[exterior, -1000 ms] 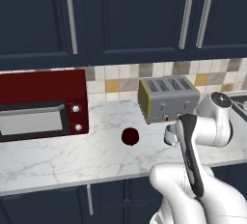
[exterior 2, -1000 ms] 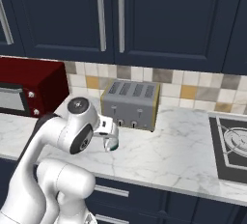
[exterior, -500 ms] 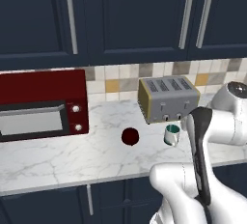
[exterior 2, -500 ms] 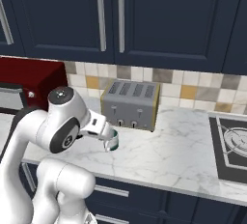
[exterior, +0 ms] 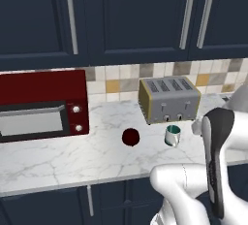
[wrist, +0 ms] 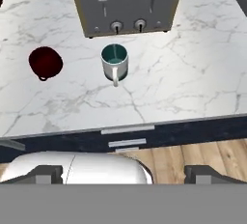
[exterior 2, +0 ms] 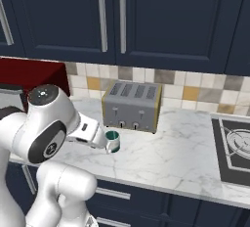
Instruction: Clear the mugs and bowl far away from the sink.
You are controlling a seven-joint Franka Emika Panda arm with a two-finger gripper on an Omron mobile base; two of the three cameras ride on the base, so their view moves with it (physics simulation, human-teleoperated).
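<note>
The tool (wrist: 123, 172) is hanging open, gripping nothing, back from the worktop (wrist: 183, 88) edge. The metal mug (wrist: 115, 62) is standing before the toaster (wrist: 126, 3), the red mug (wrist: 45, 62) sitting beside it, apart. No writing is showing.

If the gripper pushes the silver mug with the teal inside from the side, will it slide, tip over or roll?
The silver mug stands upright on smooth marble counter, so a low push probably makes it slide. It looks about as tall as wide, so a push near the rim might tip it. Once on its side, its handle would likely stop it rolling far.
</note>
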